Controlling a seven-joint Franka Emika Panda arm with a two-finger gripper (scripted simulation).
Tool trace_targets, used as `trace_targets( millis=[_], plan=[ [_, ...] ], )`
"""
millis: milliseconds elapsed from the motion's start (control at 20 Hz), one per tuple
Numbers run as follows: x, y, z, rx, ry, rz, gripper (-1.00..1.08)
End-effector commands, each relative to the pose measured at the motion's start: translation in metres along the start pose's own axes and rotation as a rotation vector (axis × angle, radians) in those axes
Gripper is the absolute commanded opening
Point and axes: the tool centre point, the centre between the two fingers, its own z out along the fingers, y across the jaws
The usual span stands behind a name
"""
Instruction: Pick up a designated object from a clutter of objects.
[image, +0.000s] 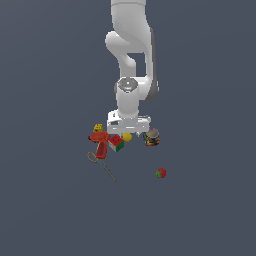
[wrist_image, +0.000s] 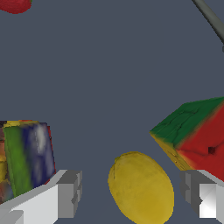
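Wrist view showed the gripper with jaws spread wide, the yellow ball sitting between them at the lower centre of the frame, untouched. The coloured cube crowded the right-hand finger, and the printed can stood at lower left. A good grasp probably needed a straight descent, keeping clear of the cube, then closing evenly across the ball's middle.

Flat, even simulator light on a dim grey-blue ground; no cast shadows or glare, coarse blurry textures.
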Motion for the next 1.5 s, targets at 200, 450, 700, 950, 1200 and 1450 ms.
trace_targets(
  millis=[200,450,700,950,1200,1450],
  plan=[
    [-0.023,0.006,0.035,0.001,-0.053,0.018,1.0],
    [-0.023,0.006,0.037,0.001,-0.053,0.018,-1.0],
    [-0.023,0.006,0.037,0.001,-0.053,0.018,-1.0],
    [-0.004,0.009,0.021,-0.003,-0.004,0.02,-1.0],
    [-0.003,0.005,0.013,-0.003,-0.005,0.02,-1.0],
    [-0.002,-0.005,-0.005,-0.003,-0.008,0.02,-1.0]
  ],
)
